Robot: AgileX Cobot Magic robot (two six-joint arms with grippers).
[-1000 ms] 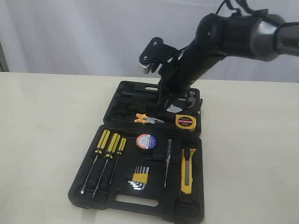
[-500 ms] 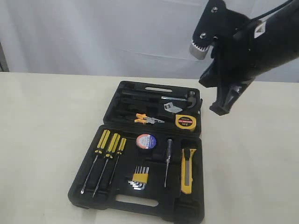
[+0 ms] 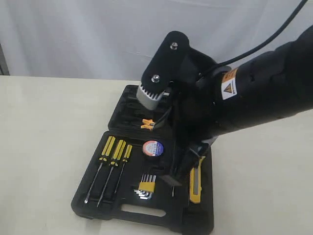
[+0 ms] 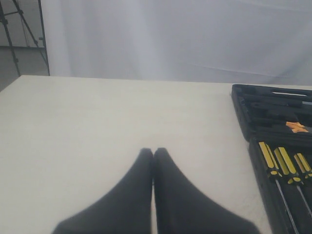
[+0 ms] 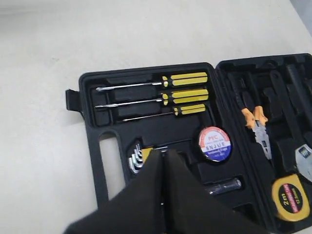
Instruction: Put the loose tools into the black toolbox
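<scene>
The black toolbox (image 3: pixel 142 209) lies open on the table. In its moulded slots lie the black tape roll (image 3: pixel 153 148) with the white-red-blue label, the yellow utility knife (image 3: pixel 196 185) and the orange-handled pliers (image 3: pixel 147 124). My right arm hides the tape measure in the exterior view. The right wrist view shows the tape roll (image 5: pixel 214 144), pliers (image 5: pixel 258 124) and yellow tape measure (image 5: pixel 291 198), but not the knife. My right gripper (image 5: pixel 163 152) is shut and empty, hovering over the box's front half (image 3: pixel 175 177). My left gripper (image 4: pixel 153 151) is shut and empty over bare table beside the toolbox (image 4: pixel 243 112).
Three yellow-and-black screwdrivers (image 3: pixel 112 161) and a yellow-clipped hex key set (image 3: pixel 145 187) sit in the front half. The right wrist view shows them too: screwdrivers (image 5: pixel 180 92), hex keys (image 5: pixel 136 158), a slim tester pen (image 5: pixel 224 185). Cream table (image 3: pixel 44 147) surrounds the box.
My right arm has swung from above the box's back right corner up and forward over its front half. It now hides the tape measure and the back tools in the exterior view.
</scene>
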